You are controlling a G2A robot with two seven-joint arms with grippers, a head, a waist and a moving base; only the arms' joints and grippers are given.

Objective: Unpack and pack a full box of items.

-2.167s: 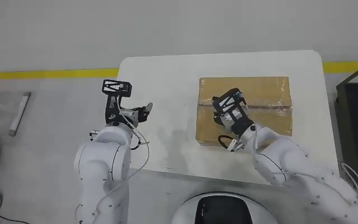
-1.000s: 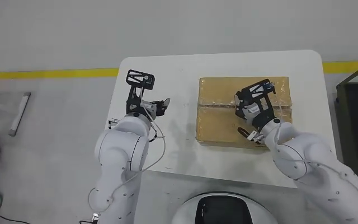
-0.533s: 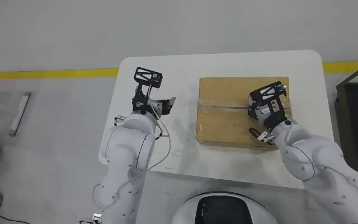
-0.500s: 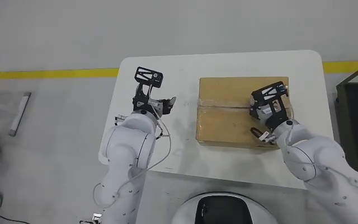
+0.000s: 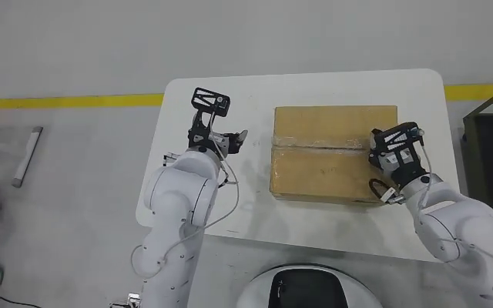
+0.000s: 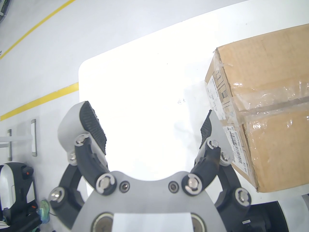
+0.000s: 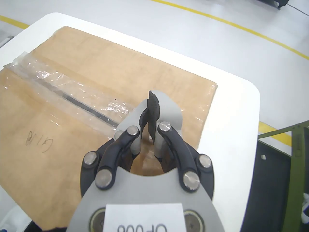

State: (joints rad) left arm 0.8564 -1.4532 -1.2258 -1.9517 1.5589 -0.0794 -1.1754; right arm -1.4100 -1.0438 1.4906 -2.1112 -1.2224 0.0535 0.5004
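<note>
A brown cardboard box (image 5: 323,127) lies on the right half of the white table (image 5: 347,86), its top seam covered with clear tape (image 7: 72,89). My right gripper (image 5: 391,148) is over the right end of that seam; in the right wrist view the right gripper (image 7: 151,106) is shut with nothing between its pads, just above the box (image 7: 79,56). My left gripper (image 5: 222,140) hangs over bare table left of the box. In the left wrist view the left gripper (image 6: 149,121) is open and empty, one finger close to the labelled end of the box (image 6: 272,92).
A dark green cart (image 5: 479,146) stands just off the table's right edge, also the cart (image 7: 287,165) in the right wrist view. The table's left half (image 6: 135,78) is bare white surface. Yellow floor lines run behind the table.
My right gripper has travelled right along the taped seam, from the box's left part to its right end. The left gripper has shifted right, closer to the box's left end.
</note>
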